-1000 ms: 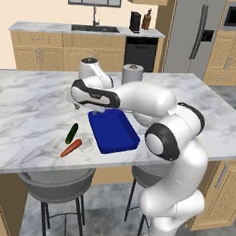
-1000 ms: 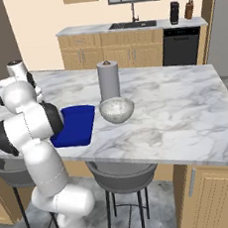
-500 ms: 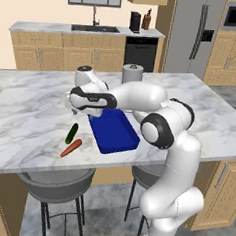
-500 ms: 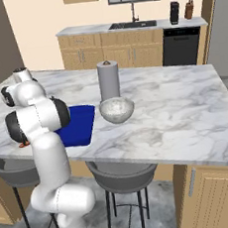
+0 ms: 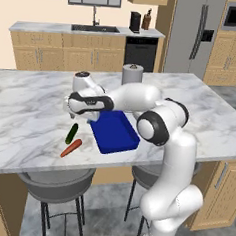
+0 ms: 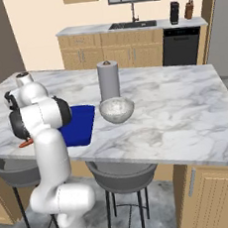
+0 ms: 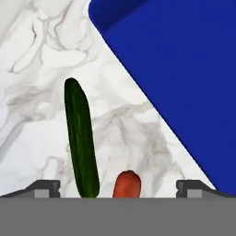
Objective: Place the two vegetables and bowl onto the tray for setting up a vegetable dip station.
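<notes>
Your gripper hangs over the marble counter with its fingertips spread wide apart and nothing between them, one dark tip at each lower corner of the hand view. Look between those tips and you have the cucumber lying flat on the stone, long and dark green, with the blunt orange end of the carrot poking up just beside it, the two close but whether they touch you can't tell from here. Off to the side in that same view sits the deep blue tray, its rounded corner near the top and its edge running diagonally past the vegetables, apart from both. From the left base view you see the hand out at the end of the arm, hovering just above the cucumber, with the carrot a little nearer the counter's front edge and the tray just beside them, bare inside. Swing to the right base view and you find the marbled bowl resting on the counter just beside the tray, right in front of the upright grey paper towel roll, and a sliver of carrot shows past the arm.
</notes>
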